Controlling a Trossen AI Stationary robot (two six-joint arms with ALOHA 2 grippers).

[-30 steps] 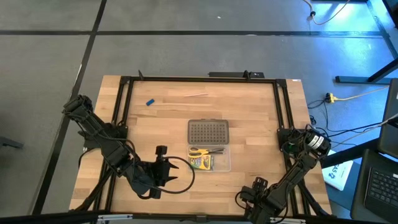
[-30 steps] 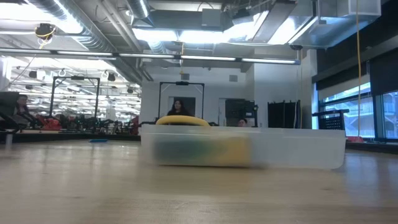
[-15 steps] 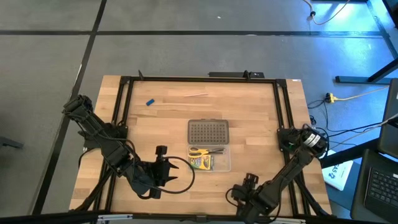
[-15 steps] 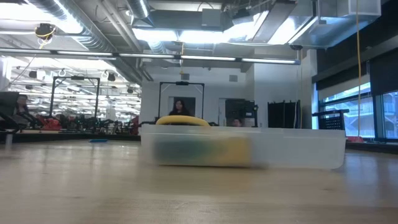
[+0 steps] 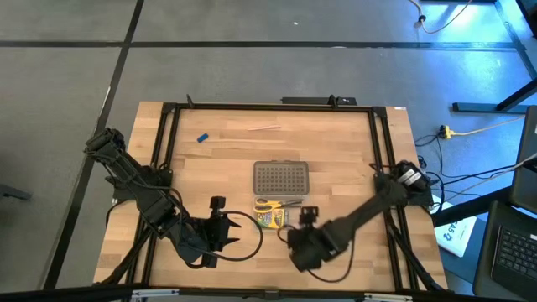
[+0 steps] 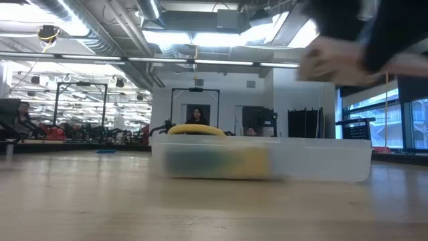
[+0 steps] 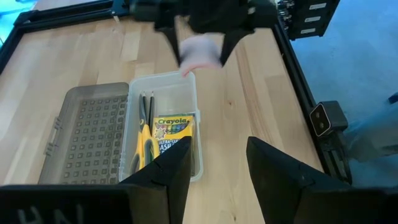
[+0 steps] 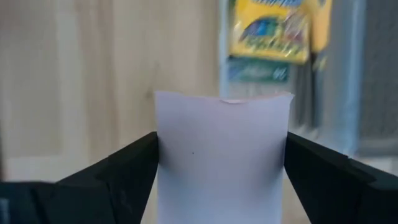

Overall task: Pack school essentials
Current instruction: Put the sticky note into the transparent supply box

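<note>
Right gripper (image 5: 307, 216) grasps pink sticky-note pad (image 8: 222, 158) just beside clear case (image 7: 163, 127); left gripper (image 5: 217, 204) near case, partly parted, empty.

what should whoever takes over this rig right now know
Right pincer is shut on the pink square sticky-note pad, near the clear plastic case. Left pincer is open, empty, waiting beside the case.
Done: green-and-yellow crayon box, yellow-handled scissors and dark pencils are in the case.
Left: drop the pad in; the small blue eraser and pale stick lie at the table's far side; the grey perforated lid is open.
</note>
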